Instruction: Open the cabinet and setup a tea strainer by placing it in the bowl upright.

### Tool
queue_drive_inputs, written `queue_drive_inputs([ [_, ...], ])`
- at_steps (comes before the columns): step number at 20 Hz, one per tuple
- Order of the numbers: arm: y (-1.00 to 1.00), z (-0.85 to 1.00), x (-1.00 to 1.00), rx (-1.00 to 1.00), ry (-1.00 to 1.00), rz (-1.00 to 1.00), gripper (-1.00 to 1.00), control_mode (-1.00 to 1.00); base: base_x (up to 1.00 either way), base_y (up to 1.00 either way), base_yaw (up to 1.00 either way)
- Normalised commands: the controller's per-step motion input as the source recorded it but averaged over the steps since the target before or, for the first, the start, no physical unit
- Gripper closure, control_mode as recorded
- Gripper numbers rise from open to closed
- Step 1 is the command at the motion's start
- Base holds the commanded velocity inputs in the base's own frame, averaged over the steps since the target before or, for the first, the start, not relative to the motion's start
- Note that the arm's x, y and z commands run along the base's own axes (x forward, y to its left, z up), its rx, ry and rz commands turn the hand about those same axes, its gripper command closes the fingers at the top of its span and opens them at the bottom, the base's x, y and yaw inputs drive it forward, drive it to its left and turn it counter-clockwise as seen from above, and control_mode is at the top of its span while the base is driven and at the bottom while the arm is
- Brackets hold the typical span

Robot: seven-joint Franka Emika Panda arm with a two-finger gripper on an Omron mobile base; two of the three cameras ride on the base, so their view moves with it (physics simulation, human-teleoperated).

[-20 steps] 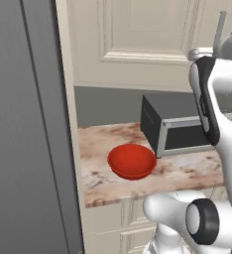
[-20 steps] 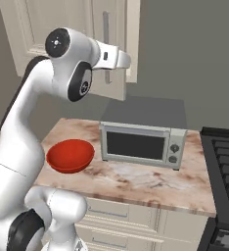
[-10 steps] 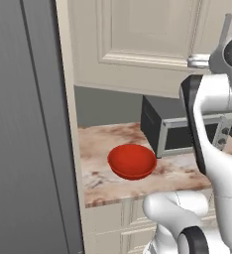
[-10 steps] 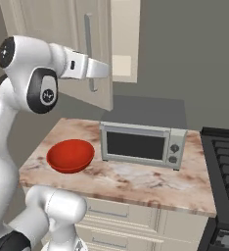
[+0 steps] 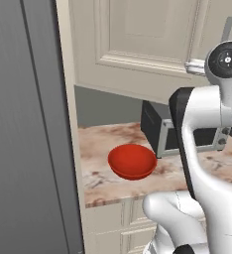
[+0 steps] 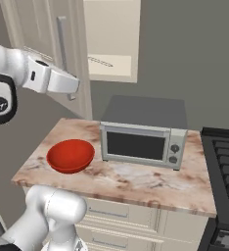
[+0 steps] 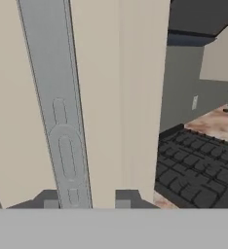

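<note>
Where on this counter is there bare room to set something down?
Bare marble lies in front of the microwave, running to the stove edge, and between the bowl and the microwave. The tightest strip is between the bowl and the microwave.

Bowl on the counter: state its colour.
The bowl is glossy red, clearest in the right base view.

1. We see the cabinet (image 6: 43,44) in cream, its bar handle (image 6: 62,41) grey.
2. We see the bowl (image 6: 70,155) in glossy red.
3. We see the worktop (image 6: 136,181) in mottled pink-beige marble with pale veins.
4. We see the microwave (image 6: 141,144) in grey with a dark window.
5. We see the stove (image 6: 226,171) in black.
6. We see the wall (image 6: 194,49) in plain grey-brown.
</note>
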Motion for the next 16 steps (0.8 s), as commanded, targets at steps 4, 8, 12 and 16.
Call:
queue_drive_inputs([
  [4, 0.27, -0.04, -0.73, 0.02, 0.01, -0.03, 1.0, -1.0, 0.0, 0.0, 0.0],
  [8, 0.08, -0.11, -0.09, 0.01, 0.0, -0.03, 1.0, -1.0, 0.0, 0.0, 0.0],
  [12, 0.11, -0.02, -0.09, 0.0, 0.0, -0.02, -1.0, -1.0, 0.0, 0.0, 0.0],
  [16, 0.02, 0.0, -0.01, 0.0, 0.0, -0.02, -1.0, -1.0, 0.0, 0.0, 0.0],
])
